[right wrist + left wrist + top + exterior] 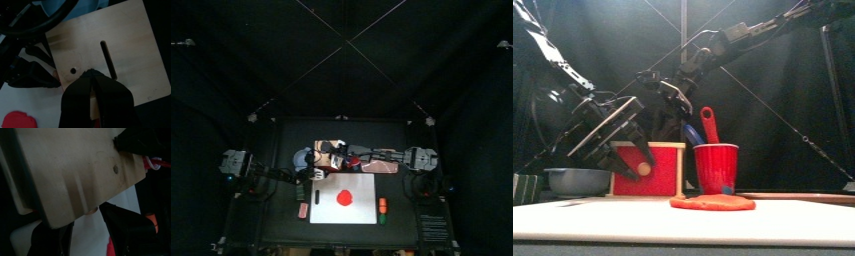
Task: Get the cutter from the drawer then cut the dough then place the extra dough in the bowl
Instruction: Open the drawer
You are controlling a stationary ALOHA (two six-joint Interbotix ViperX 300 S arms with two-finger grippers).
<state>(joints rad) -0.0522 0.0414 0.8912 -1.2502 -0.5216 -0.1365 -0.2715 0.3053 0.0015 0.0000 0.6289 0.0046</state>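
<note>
**Cutting board** [593, 222]: white, nearest the table's front edge. It carries the dough [714, 202], a flat red disc, not yet cut.

**Cup** [716, 168]: red, behind the dough, with two toy knives standing in it.

**Box** [127, 45]: pale wood, just left of the cup. The red drawer front [660, 178] sits flush, so the drawer is closed.

**Cutter:** not visible, presumably inside the drawer.

**Bowl** [576, 181]: blue-grey, left of the box.

**Left claw** [90, 228]: released, with jaws spread at the box's front and grasping nothing.

**Right claw** [90, 75]: clenched to a point over the box top beside the slot [109, 60], grasping nothing. Whether it touches the wood cannot be told.

**Step in hand, as judged:** opening the drawer. Steady the box from above with the right claw. Close the left jaws squarely on the knob [643, 170], then draw straight toward the front, slowly, stopping short of the dough.
</note>
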